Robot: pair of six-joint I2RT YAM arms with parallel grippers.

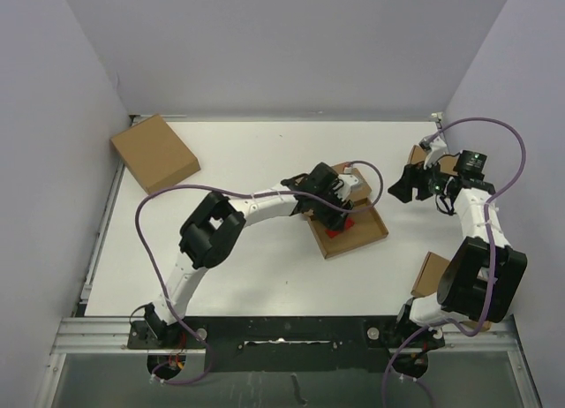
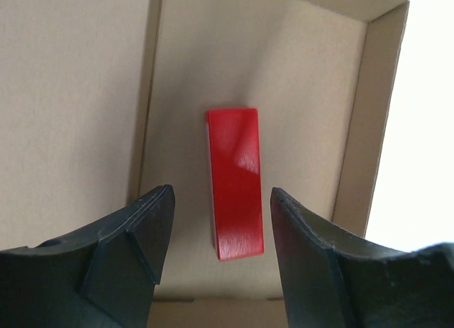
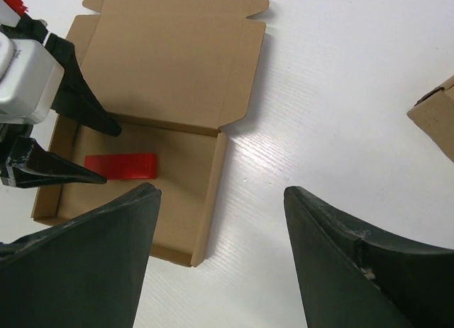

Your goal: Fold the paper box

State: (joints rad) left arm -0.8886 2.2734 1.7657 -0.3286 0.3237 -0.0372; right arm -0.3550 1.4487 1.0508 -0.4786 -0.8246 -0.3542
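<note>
The paper box (image 1: 366,229) lies in the middle of the table as a shallow brown tray with its lid (image 3: 170,62) folded back flat. A small red block (image 2: 234,182) lies flat on the tray floor (image 2: 298,94). My left gripper (image 2: 221,197) hovers over the tray, open. Its fingertips (image 2: 164,200) stand on either side of the block's near end with a gap on both sides. My right gripper (image 3: 221,194) is open and holds nothing. It hangs above the table just right of the tray's side wall (image 3: 211,189), and is also seen from above (image 1: 403,189).
A ready-made brown box (image 1: 154,152) rests at the back left by the wall. Another (image 1: 431,274) sits near the right arm's base, and a third (image 1: 422,154) lies behind the right wrist, its corner (image 3: 436,118) in the right wrist view. Grey walls enclose the table.
</note>
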